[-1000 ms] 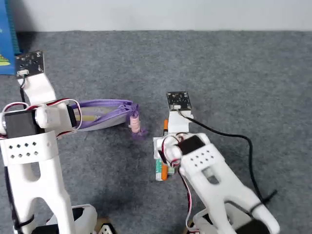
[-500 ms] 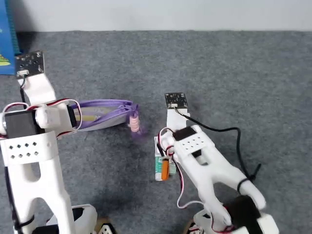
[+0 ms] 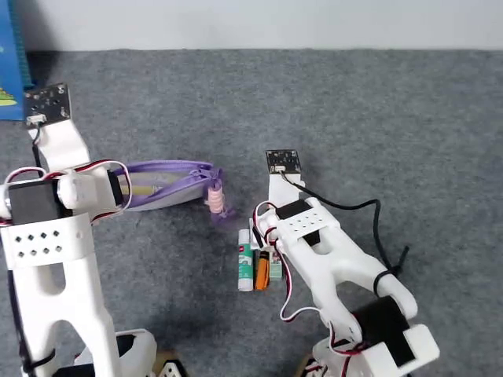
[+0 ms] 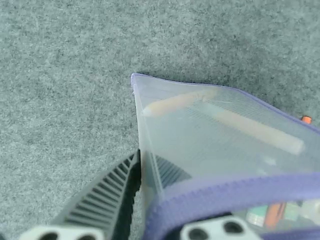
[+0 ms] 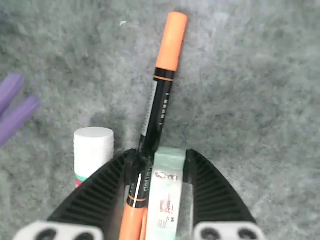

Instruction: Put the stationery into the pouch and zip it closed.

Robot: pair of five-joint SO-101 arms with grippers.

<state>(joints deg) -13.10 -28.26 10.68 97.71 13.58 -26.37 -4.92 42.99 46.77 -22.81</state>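
The marker [image 5: 161, 95], orange-capped with a black barrel, lies flat on the grey desk [image 3: 377, 118]. A pale green packet [image 5: 169, 200] touches it on one side and a white-capped glue stick [image 5: 93, 150] lies just beside it on the other. My right end effector [image 5: 162, 156] sits down over them, jaws part open around the marker and the packet, which fill the gap side by side; the glue stick lies outside the jaws. I judge all three light and rigid. The marker's smooth round barrel is apt to roll or pivot, so I would hold it mid-barrel, square across, away from the cap. Two things in one pinch may slide against each other on a lift.

The pouch [image 3: 169, 184] lies well apart, over by the left arm. It is soft and see-through with purple trim, and a pale pencil [image 4: 225, 120] is inside. My left end effector [image 4: 140, 167] is clamped on the pouch's end edge, thin film between the jaws. The pouch looks floppy, so I reckon it needs that hold while things go in. The pink zip pull [image 3: 214, 200] hangs at the end nearer the right arm; it is small, and it is the spot to pinch for closing
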